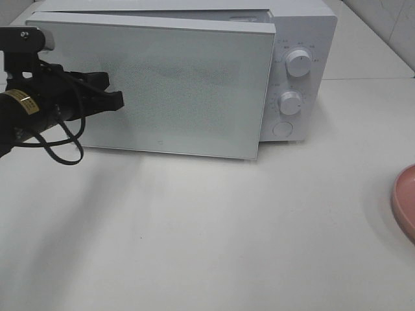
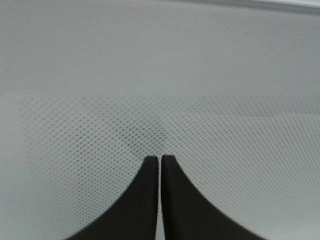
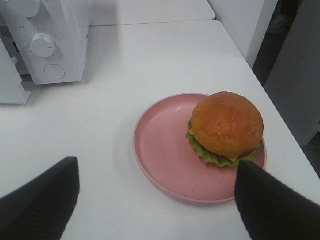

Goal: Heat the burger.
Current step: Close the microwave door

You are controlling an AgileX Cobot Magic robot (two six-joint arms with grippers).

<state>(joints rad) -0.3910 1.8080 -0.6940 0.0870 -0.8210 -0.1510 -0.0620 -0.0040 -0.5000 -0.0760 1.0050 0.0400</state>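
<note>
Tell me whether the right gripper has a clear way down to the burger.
Probably yes. The right gripper is open above the pink plate, and nothing lies between its fingers and the burger.

Burger [image 3: 227, 125] on pink plate [image 3: 160, 150]; right gripper [image 3: 157, 200] jaws spread; microwave [image 3: 47, 42] beyond.

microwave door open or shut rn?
Partly open. In the exterior high view the microwave door stands angled off the microwave, a gap showing at its knob-side edge; the shut left gripper is at its face.
</note>
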